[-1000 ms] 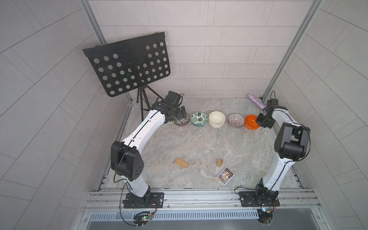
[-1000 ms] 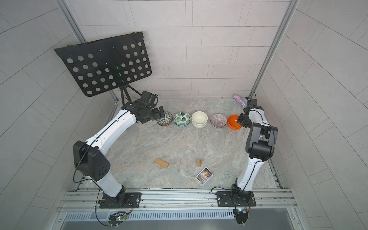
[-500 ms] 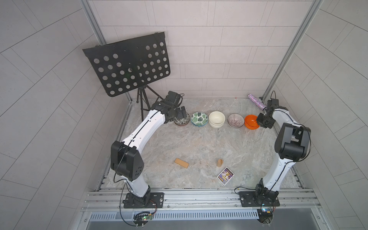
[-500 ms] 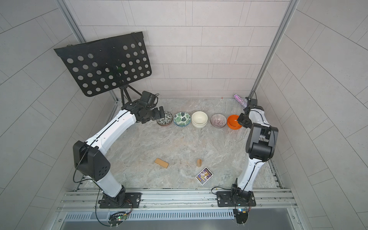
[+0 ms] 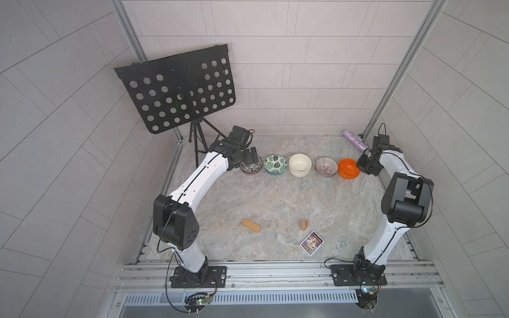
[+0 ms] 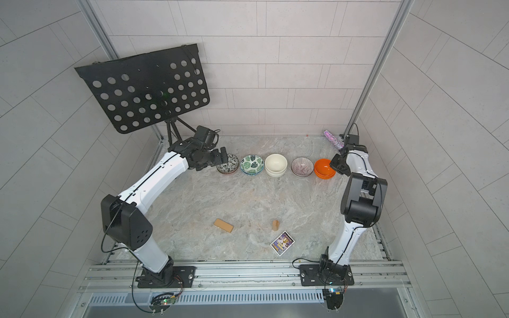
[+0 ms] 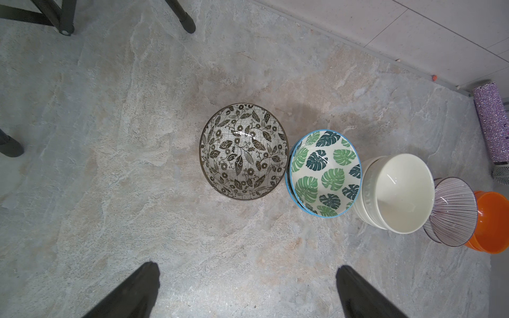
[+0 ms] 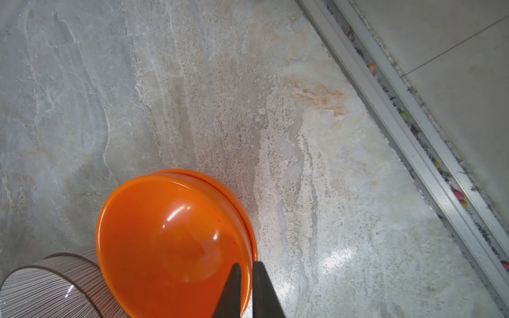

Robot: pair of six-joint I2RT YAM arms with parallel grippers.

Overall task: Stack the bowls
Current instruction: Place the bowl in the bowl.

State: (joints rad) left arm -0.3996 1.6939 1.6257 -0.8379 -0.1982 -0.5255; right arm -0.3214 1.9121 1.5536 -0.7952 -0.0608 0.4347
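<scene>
Left gripper (image 7: 245,266): jaws wide apart, empty, over bare table just beside the black-white leaf bowl (image 7: 243,151).
Right gripper (image 8: 246,265): nearly closed, pinching the rim of the top orange bowl (image 8: 170,242).
Row: green leaf bowl (image 7: 326,173), cream bowl (image 7: 399,192) and purple-striped bowl (image 7: 454,212) sit between them.
Nearby: music stand (image 5: 179,88), glitter roll (image 5: 354,140).

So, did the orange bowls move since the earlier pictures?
No. In a top view the orange bowls sit just as close to the purple-striped bowl as before.
</scene>
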